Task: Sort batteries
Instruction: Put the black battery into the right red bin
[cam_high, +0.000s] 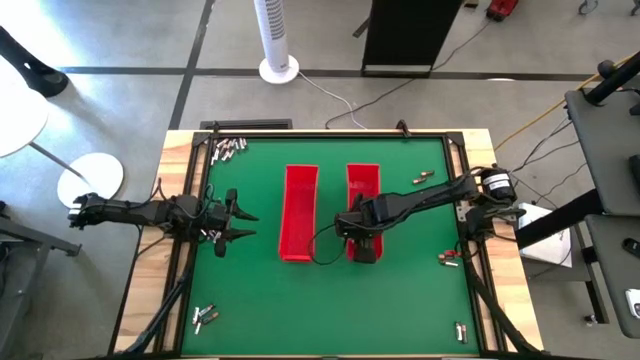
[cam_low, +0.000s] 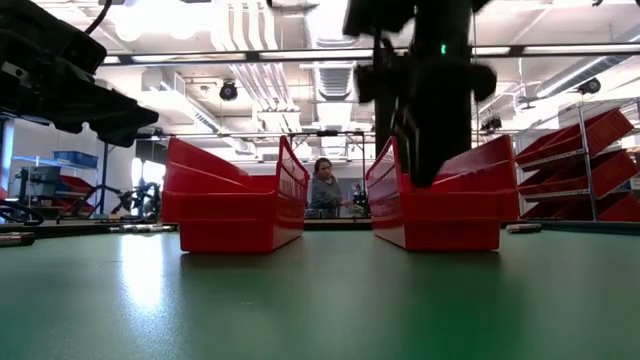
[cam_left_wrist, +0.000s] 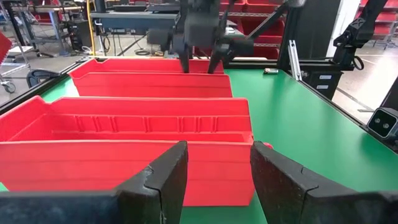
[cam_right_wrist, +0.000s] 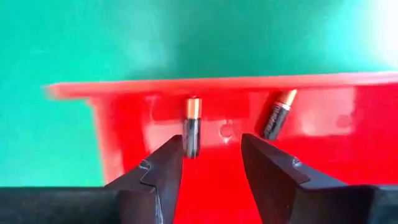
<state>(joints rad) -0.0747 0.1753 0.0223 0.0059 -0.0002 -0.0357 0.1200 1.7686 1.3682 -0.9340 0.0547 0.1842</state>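
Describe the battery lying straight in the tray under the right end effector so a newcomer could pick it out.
Find the right-hand red tray on the green table, where the right end effector hangs open. Two batteries lie at that tray's long side wall; take the straight battery, copper end toward the wall, not the tilted battery beside it.

Our two dark arms

We see both arms built of matte black segments, thin black cables running along them. The right arm (cam_high: 420, 200) carries a round black-and-silver joint at its base, and a small green light glows on its wrist in the low view. Each gripper, left (cam_left_wrist: 214, 180) and right (cam_right_wrist: 208, 171), has two blunt, wedge-shaped black fingers with notched inner edges.
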